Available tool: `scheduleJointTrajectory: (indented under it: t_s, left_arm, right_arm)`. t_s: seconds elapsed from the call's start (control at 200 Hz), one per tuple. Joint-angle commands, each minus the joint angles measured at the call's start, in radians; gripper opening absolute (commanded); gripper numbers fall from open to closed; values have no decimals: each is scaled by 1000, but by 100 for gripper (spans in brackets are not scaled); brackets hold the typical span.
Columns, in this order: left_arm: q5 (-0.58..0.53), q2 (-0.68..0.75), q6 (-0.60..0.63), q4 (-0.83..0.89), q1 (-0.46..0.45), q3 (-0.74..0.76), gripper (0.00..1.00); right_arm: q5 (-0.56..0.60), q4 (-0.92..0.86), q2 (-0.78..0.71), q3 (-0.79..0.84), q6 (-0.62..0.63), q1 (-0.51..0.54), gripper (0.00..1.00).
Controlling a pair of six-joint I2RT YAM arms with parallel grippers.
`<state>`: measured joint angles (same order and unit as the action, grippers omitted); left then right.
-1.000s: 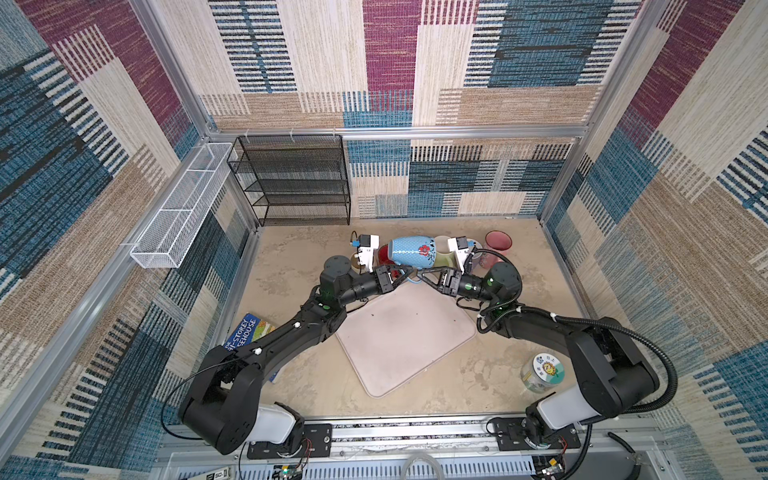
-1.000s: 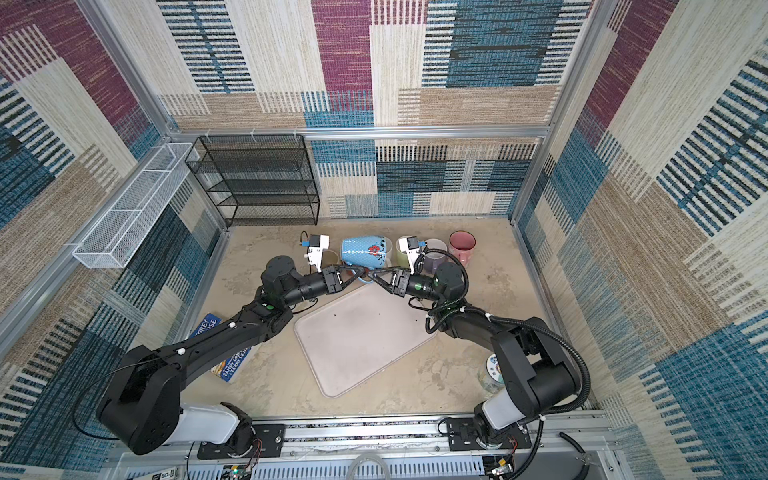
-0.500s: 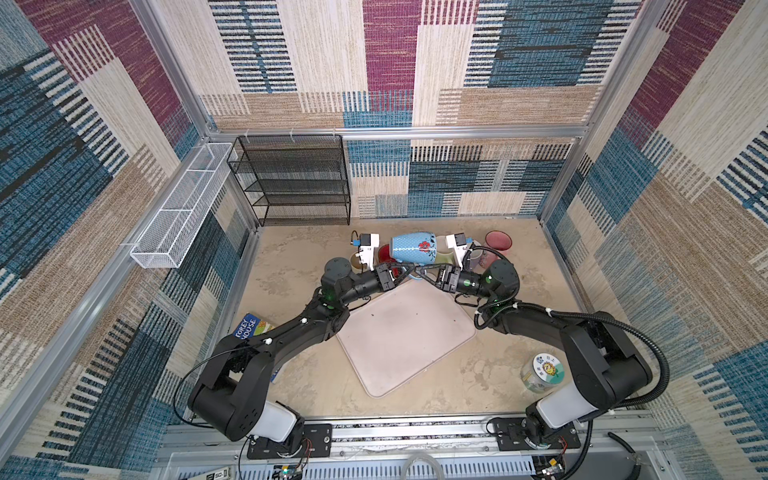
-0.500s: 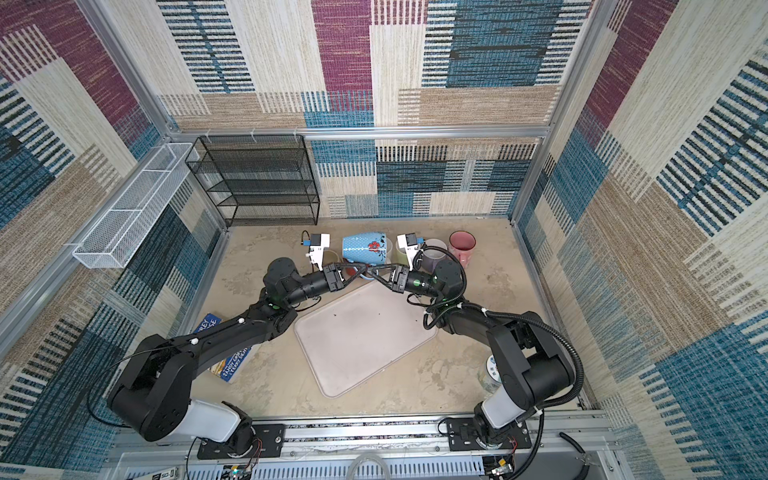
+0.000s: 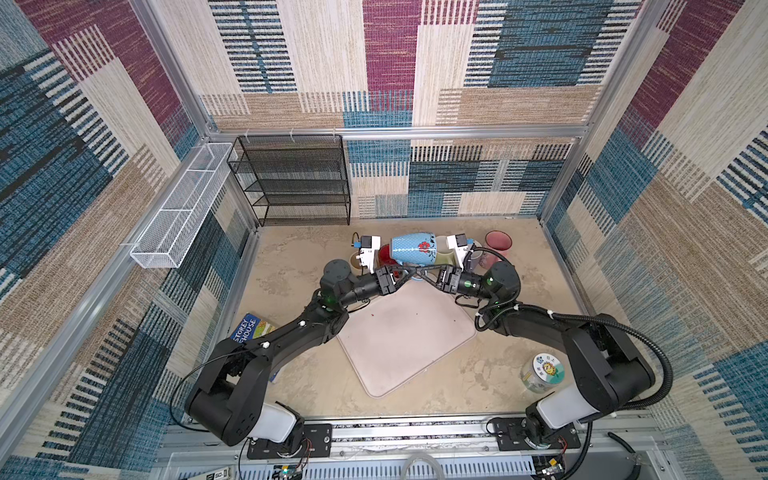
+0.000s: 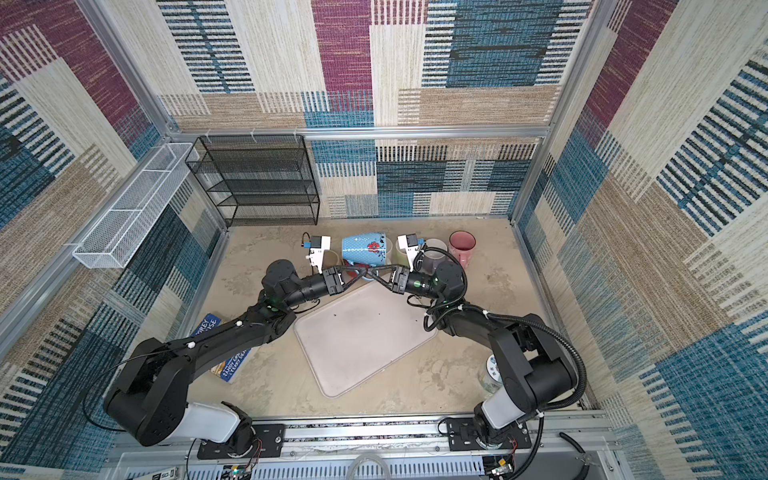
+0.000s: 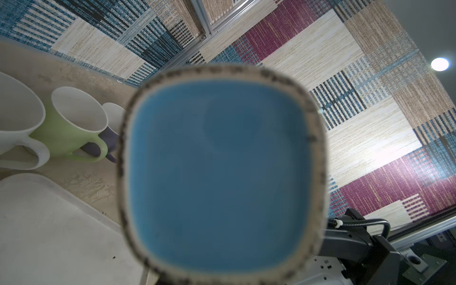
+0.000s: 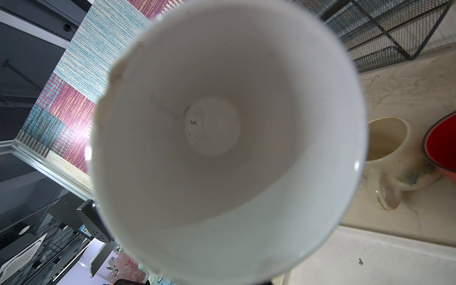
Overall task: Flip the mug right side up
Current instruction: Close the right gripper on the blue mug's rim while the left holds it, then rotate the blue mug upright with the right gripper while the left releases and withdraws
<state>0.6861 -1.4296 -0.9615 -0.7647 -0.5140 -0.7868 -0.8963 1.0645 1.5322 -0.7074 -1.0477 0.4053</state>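
Tray (image 5: 399, 345) lies flat, mid-floor. Blue mug (image 5: 413, 249) is on its side over the tray's far corner, base toward your left arm, mouth toward your right. Left gripper (image 5: 408, 272) and right gripper (image 5: 419, 272) meet beneath it, fingers crossing. You cannot tell jaw width or which one holds the mug.

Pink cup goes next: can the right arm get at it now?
Probably not yet: the right pincer is occupied under the raised blue mug. Otherwise the pink cup stands close by, open from above.
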Motion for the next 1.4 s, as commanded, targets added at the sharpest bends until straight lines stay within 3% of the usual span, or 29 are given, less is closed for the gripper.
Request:
scheduleJointTrajectory:
  t_s: [0.0,0.18,0.431,0.686,0.876,1.002,1.392]
  left_arm:
    - [-7,34,56,63,16,13,48]
    - [-30,126,71,141,44,43,61]
    - [-98,328,191,523,92,28,65]
    - [-356,508,391,1058,122,-116,65]
    - [-544,566,508,1351,123,-236,66]
    - [-675,634,562,1450,123,-263,65]
    - [-848,793,707,1587,124,-285,66]
  right_arm:
    - [11,5,-29,1,37,-1,0]
    - [26,-201,-90,-15,157,-2,0]
    - [83,-544,-140,-86,364,0,0]
    - [274,-948,-64,-299,592,89,0]
    - [436,-1219,63,-522,725,178,0]
    - [548,-1348,150,-651,783,235,0]
    - [855,-1674,449,-1088,882,406,0]
